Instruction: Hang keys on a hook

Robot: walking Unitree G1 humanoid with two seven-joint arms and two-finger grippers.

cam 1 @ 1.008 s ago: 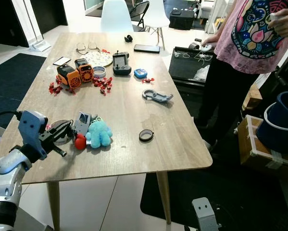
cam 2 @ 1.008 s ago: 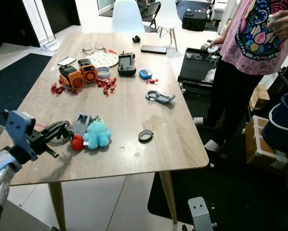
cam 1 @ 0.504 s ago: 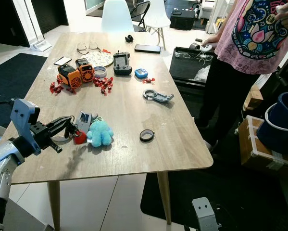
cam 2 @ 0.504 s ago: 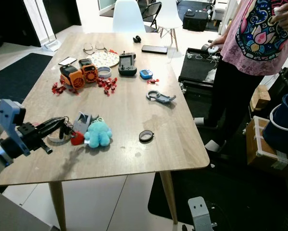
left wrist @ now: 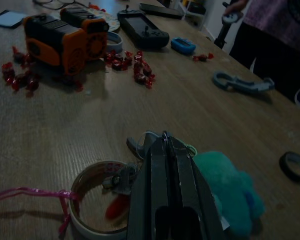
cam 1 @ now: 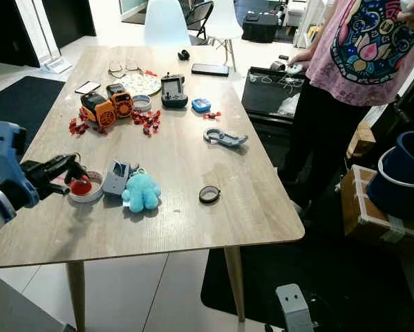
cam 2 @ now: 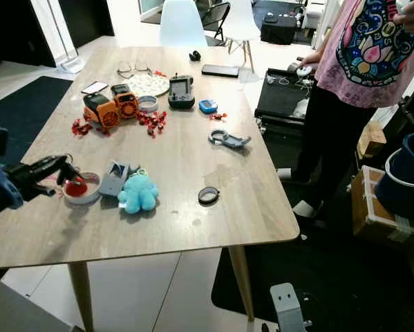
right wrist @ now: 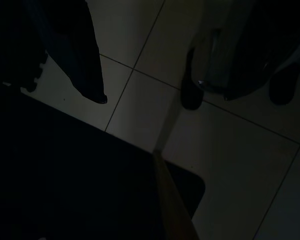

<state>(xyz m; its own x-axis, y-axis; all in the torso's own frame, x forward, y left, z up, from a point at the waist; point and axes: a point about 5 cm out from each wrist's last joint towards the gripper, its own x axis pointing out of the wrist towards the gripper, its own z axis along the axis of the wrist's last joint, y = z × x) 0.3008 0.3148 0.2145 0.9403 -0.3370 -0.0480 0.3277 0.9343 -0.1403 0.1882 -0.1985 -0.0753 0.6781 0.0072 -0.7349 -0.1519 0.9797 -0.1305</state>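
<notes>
i hold the left claw pressed shut on the keys over the tape ring near the bench left edge; next i judge: carry them to the hook, hang.

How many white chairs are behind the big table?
2. One white chair stands at the table's far end, the other just to its right; more could be hidden beyond the picture.
</notes>
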